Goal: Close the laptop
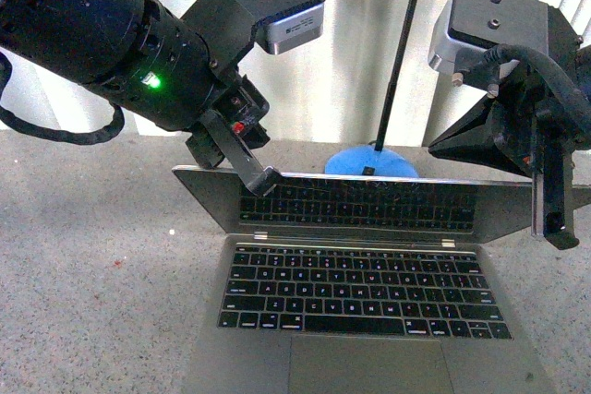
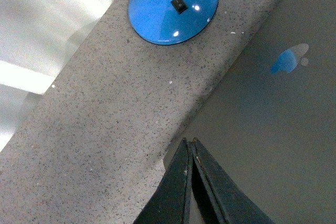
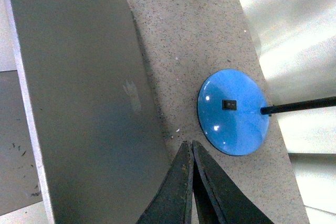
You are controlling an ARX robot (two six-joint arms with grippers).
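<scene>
two black pincers hang at the upper edge of the thin grey-silver metal laptop [image 1: 360, 265], which lies open in the middle of the speckled grey stone table [image 1: 83, 274]. its black keys [image 1: 360, 306] and large trackpad [image 1: 369, 366] face the front camera. its dark glossy screen [image 1: 355, 205] leans forward and mirrors the keys.

the left gripper [image 1: 261, 179] has its fingers pressed together, as the left wrist view shows [image 2: 191, 182]. its tip sits at the left part of the screen's top edge; i cannot tell whether it touches.

the right gripper [image 1: 557, 232] is likewise closed on nothing [image 3: 191, 182] and points down at the right end of that edge.

from both wrist cameras the plain grey lid [image 2: 273, 129] shows its back, with a faint apple logo [image 3: 132, 94] on it.

just behind the lid stands a round blue lamp base [image 1: 369, 161] with a small black switch [image 3: 229, 104]. a thin black pole [image 1: 397, 53] rises from it.
</scene>
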